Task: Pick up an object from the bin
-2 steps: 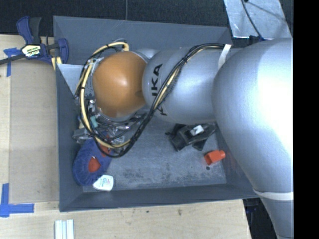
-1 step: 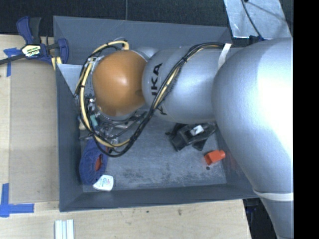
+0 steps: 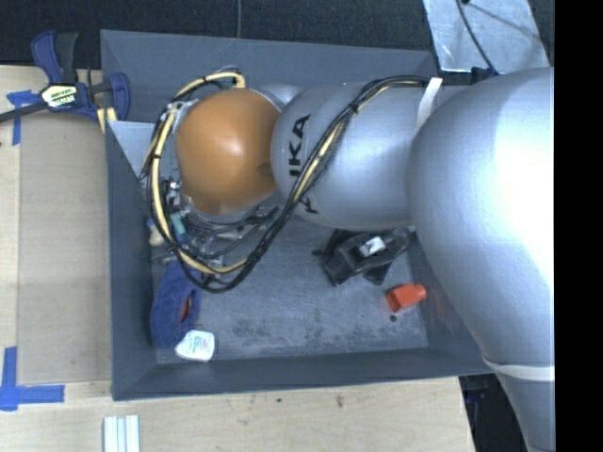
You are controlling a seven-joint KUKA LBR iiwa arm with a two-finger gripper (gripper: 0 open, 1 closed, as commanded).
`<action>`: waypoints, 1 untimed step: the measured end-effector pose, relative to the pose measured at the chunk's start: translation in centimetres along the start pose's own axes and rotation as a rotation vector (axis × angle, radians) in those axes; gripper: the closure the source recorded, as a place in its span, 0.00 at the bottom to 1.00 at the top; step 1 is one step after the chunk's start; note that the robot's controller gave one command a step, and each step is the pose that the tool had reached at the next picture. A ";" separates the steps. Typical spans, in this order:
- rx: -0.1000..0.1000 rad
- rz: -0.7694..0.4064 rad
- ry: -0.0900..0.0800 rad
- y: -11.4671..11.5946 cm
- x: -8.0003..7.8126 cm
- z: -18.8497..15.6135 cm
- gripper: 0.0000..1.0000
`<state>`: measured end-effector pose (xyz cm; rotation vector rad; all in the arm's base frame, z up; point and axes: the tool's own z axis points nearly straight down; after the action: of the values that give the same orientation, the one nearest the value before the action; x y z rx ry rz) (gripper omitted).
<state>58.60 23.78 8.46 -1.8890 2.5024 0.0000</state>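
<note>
The hand (image 3: 196, 248) is low in the left part of the bin (image 3: 283, 370), under the orange wrist cover (image 3: 226, 153); I cannot tell if it is released or clenched. Just below it, near the left wall, lies a blue cloth piece (image 3: 172, 311) with a white tag (image 3: 196, 345). A black object (image 3: 363, 255) and a small red block (image 3: 407, 297) lie close together at the right.

The thick silver-grey metal arm (image 3: 471, 186) has smooth, rounded links, one marked with black KUKA lettering (image 3: 300, 153). A glossy orange dome cover (image 3: 224, 153) caps the wrist. Black cables (image 3: 332, 132) and yellow cables (image 3: 158, 144) loop around it.
</note>
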 end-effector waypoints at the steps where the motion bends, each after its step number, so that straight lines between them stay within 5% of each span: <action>1: 0.000 0.004 -0.001 -0.1 -0.1 -0.4 1.00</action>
<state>58.70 23.80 8.87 -1.8828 2.5057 0.0012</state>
